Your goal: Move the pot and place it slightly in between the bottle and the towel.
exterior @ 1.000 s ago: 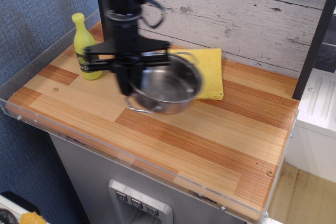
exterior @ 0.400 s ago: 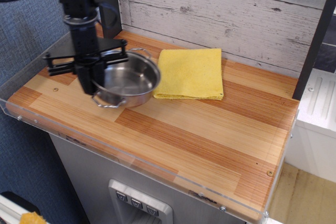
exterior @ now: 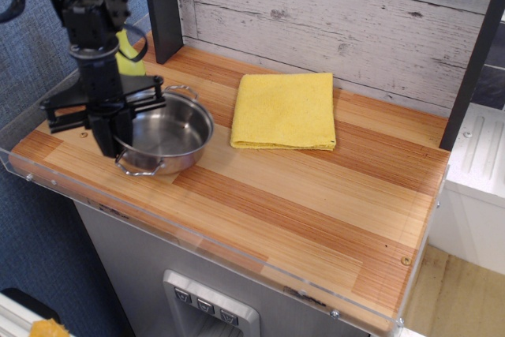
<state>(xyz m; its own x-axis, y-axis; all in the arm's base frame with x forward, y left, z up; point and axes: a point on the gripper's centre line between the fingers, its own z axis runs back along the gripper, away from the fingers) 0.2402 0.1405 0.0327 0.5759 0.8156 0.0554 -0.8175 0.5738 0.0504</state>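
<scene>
At the left of the frame the pincer (exterior: 110, 128) is clamped on the near-left rim of the steel pot (exterior: 167, 136), which sits low over the tabletop (exterior: 316, 187), left of the yellow towel (exterior: 284, 110). The bottle (exterior: 126, 57) peeks from behind the arm. The pot looks rigid, light and slick; its rim or wire handles seem the best hold.

You are seeing the gripper (exterior: 110, 133) gripping the pot (exterior: 166, 138) rim, left of the towel (exterior: 285, 110), hiding most of the bottle (exterior: 126, 54).
</scene>
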